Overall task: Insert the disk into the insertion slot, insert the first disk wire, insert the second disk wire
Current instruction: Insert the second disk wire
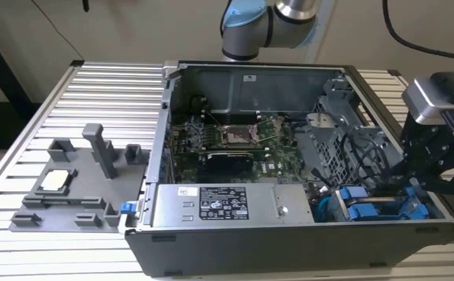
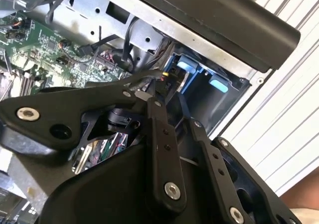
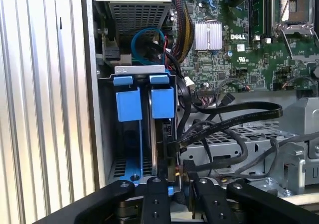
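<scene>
Blue-framed disk (image 3: 162, 102) seated in insertion slot (image 3: 124, 164); jaws pinching black wire connector (image 3: 175, 173) at disk's end.

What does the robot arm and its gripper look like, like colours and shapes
The arm in the exterior view has rounded silver-grey joints with a light blue cap. The gripper is matte black, built from flat linkage bars dotted with silver screws and pivot pins, as both wrist views show. In the exterior view a grey and black box sits above it, and black cables hang nearby.
</scene>
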`<state>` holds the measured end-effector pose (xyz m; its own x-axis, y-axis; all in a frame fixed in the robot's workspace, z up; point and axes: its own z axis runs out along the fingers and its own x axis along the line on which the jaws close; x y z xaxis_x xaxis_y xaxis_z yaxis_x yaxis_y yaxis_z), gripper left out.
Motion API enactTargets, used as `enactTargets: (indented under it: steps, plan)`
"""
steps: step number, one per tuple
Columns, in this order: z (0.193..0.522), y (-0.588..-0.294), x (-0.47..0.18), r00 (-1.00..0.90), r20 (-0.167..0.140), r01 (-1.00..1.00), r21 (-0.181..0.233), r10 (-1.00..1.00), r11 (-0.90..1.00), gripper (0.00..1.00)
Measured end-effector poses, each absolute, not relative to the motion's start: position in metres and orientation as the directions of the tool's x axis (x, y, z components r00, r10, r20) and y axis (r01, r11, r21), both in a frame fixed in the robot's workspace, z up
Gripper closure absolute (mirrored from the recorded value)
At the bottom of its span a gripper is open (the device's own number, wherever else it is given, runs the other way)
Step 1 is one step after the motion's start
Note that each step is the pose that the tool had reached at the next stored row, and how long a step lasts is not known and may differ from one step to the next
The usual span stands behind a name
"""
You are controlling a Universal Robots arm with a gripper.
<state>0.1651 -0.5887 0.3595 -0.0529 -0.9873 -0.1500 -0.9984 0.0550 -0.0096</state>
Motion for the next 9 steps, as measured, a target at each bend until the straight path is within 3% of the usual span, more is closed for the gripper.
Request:
enactTargets:
  steps: [9]
  plan:
    - [0.3622,-0.5887,0.1652,-0.053,-0.150,-0.998,-0.009,-0.987,0.055,0.73]
